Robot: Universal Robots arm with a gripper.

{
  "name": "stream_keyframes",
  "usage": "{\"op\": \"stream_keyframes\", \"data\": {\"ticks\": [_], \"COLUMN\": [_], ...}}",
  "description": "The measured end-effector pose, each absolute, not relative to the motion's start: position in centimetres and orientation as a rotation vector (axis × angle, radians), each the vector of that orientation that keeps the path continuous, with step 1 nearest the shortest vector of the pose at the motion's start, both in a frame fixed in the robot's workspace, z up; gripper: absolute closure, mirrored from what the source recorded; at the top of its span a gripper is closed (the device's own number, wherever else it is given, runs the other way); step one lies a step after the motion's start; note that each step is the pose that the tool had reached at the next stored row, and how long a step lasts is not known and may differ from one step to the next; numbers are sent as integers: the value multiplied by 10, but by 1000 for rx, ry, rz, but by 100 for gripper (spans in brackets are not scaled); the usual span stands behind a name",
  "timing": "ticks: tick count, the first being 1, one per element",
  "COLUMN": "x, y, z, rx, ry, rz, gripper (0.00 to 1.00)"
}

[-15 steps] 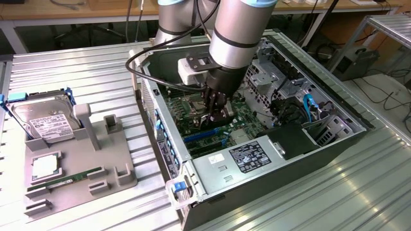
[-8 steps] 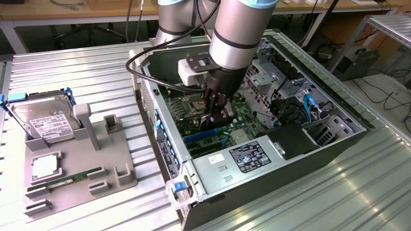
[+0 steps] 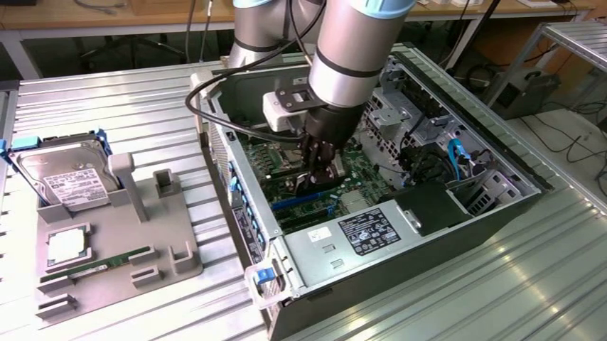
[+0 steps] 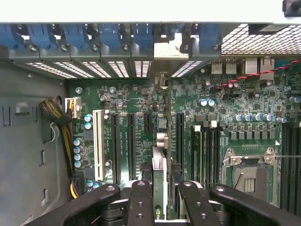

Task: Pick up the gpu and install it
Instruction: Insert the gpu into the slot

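Grey holder (image 3: 142,234) at the exterior view's left carries a hard drive (image 3: 67,177) and memory stick (image 3: 99,264). At centre, inside the open computer case (image 3: 493,177), the gripper (image 3: 318,167) pinches the gpu (image 4: 159,165) edge-on between its fingers (image 4: 141,200); the card's long axis runs along the motherboard (image 4: 235,108) slots toward its silvery bracket (image 4: 167,49).

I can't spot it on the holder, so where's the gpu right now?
The gpu is inside the open computer case, held edge-on by the gripper over the motherboard.
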State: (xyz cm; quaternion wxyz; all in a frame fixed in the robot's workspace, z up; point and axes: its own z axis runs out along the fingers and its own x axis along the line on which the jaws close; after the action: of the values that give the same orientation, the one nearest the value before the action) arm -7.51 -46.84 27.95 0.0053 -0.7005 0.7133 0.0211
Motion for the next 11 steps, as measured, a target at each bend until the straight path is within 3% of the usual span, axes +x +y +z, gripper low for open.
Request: {"op": "stream_keyframes", "data": {"ticks": [11], "x": [-78], "y": [-465], "z": [274], "rx": [-2193], "ry": [2233], "rz": [66], "gripper": [74]}}
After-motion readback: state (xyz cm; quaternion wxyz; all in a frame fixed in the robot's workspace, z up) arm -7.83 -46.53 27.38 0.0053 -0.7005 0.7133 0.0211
